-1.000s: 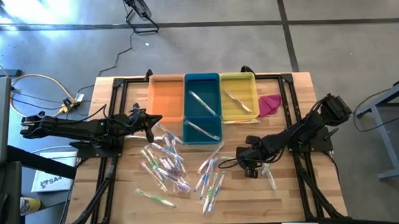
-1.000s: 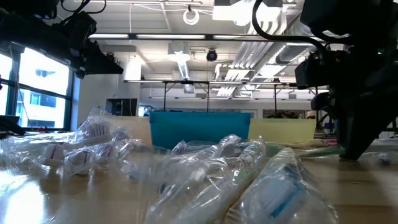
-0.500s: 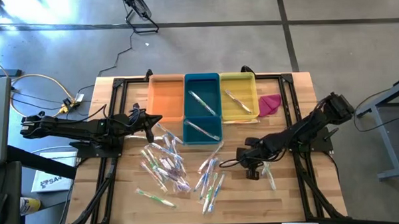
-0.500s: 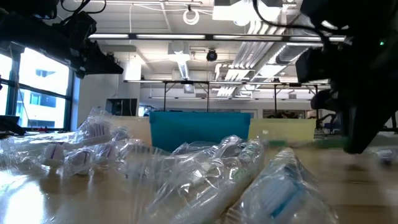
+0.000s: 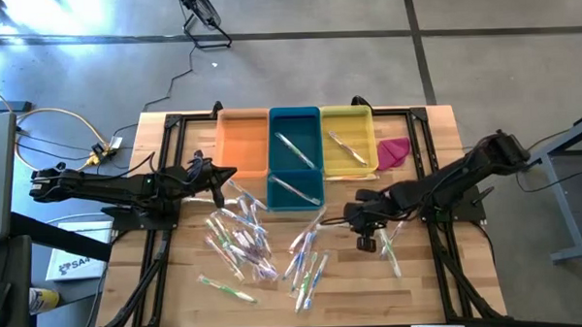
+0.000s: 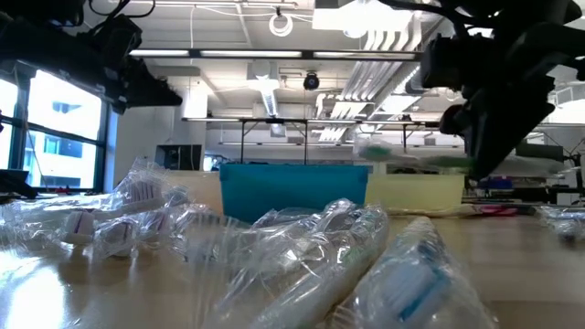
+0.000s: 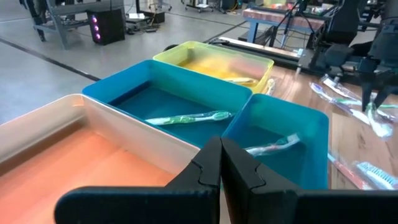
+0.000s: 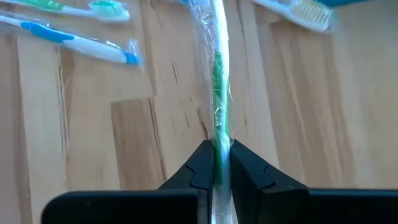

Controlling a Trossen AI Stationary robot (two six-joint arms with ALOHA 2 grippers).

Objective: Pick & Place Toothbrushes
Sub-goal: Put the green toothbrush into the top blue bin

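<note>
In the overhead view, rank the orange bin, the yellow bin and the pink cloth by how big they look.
1. Orange bin and yellow bin: they look alike in size, so no order between them.
2. Pink cloth: clearly smallest.

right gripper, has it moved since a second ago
Yes. The right gripper, shut on a green toothbrush, has lifted off the table: in the low view it now sits above the yellow bin.
</note>
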